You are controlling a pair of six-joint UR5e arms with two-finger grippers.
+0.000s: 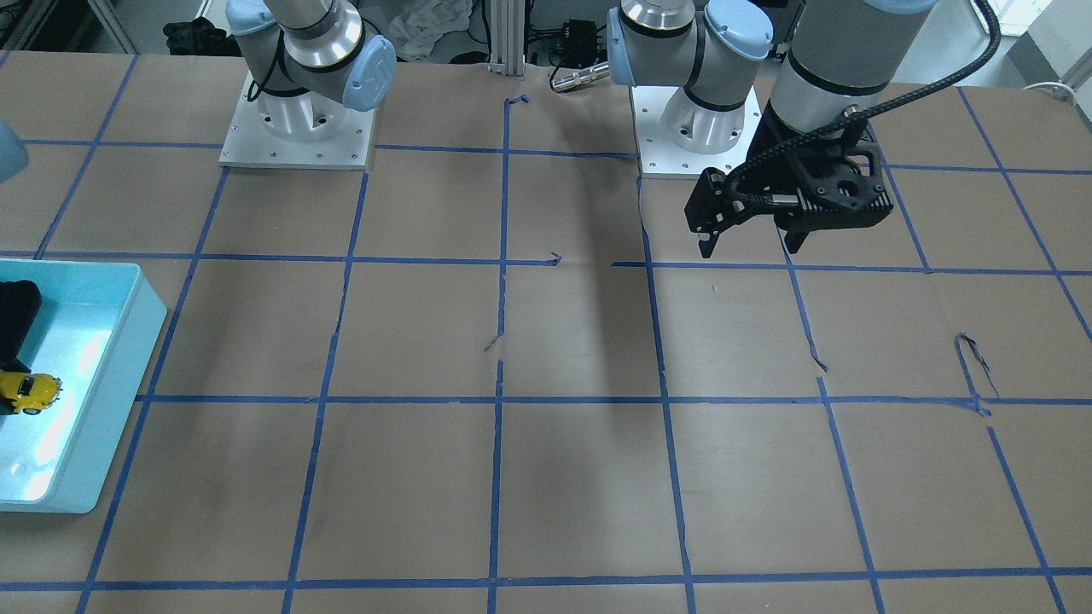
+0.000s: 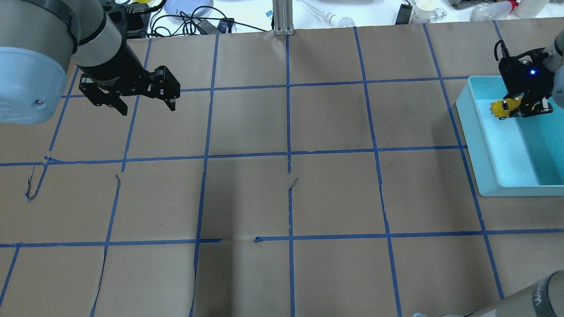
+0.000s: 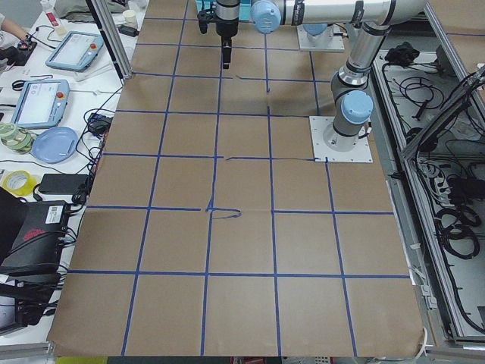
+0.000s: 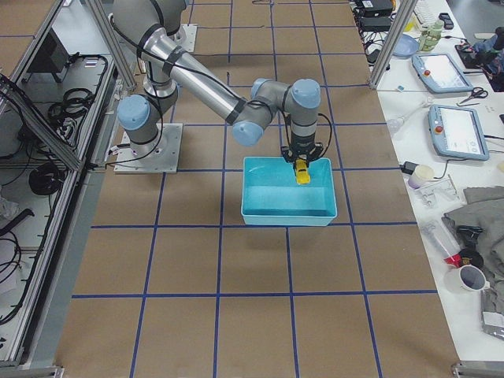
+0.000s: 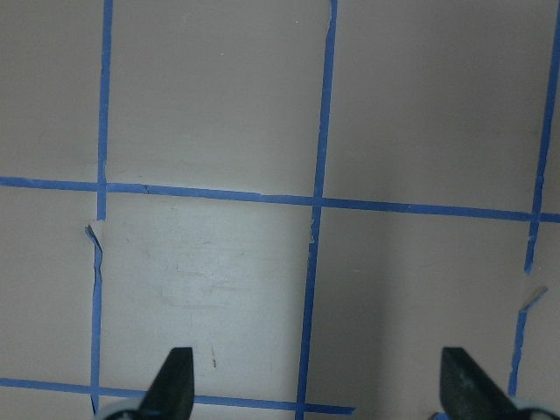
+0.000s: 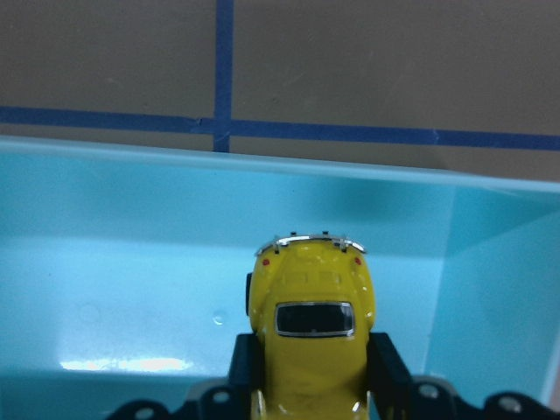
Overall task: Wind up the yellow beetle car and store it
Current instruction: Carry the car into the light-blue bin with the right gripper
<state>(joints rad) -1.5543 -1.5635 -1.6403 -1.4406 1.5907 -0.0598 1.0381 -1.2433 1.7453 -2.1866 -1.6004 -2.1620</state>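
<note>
The yellow beetle car (image 6: 311, 332) sits between the fingers (image 6: 385, 372) of my right gripper (image 2: 522, 110), which is shut on it. The car is held inside the light blue bin (image 2: 476, 145), near its far end. It also shows in the front view (image 1: 30, 390) and in the right side view (image 4: 302, 172). Its wheels do not touch the bin floor. My left gripper (image 2: 147, 108) is open and empty, hovering above the bare paper, far from the bin; it also shows in the front view (image 1: 751, 246) and in its wrist view (image 5: 319, 381).
The bin (image 1: 128, 341) stands in from the table's edges on my right side. The table is brown paper with a grid of blue tape (image 2: 288, 154). Cables and clutter lie past the far edge (image 2: 194, 17). Both arm bases (image 1: 299, 128) stand at the near edge.
</note>
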